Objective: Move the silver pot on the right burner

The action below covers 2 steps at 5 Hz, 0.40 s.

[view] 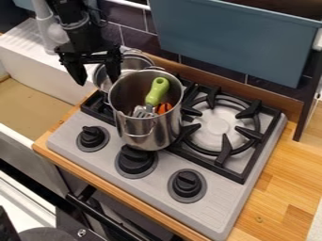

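Observation:
The black gripper (pixel 95 77) hangs at the upper left, its two fingers spread apart with nothing between them, above and left of the tall silver pot. That silver pot (pixel 141 129) stands upright on the left part of the stove, holding a green-handled utensil (pixel 157 91) and an orange item (pixel 164 108). Behind it, partly hidden, is a second silver pot (pixel 133 62), lower and close to the wall. The right burner (pixel 217 127) has its black grate and no pot on it.
Three black knobs line the stove front (pixel 207 212). A white sink (pixel 37 61) lies left. Above the stove hangs a blue-grey panel (pixel 232 42) by the tiled wall. Wooden counter (pixel 283 174) borders the right side.

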{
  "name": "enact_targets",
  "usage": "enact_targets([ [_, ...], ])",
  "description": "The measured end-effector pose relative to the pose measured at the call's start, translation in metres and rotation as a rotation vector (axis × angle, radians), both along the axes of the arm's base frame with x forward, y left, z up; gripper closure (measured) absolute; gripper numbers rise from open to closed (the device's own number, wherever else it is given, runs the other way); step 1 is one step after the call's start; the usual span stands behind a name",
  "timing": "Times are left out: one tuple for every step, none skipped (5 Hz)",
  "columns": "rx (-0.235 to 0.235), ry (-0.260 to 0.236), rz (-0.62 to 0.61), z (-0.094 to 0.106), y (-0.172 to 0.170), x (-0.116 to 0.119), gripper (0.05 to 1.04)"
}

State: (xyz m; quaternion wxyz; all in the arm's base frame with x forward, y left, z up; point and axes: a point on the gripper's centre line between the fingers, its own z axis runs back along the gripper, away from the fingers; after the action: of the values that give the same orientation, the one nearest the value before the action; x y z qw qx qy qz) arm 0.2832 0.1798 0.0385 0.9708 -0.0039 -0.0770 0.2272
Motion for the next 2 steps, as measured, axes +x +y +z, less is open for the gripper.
enact_targets([
  [0.026, -0.007, 0.001, -0.0046, 0.0012, -0.0013, 0.378],
  [0.036, -0.013, -0.013, -0.0047, 0.0027, -0.0008, 0.677],
])
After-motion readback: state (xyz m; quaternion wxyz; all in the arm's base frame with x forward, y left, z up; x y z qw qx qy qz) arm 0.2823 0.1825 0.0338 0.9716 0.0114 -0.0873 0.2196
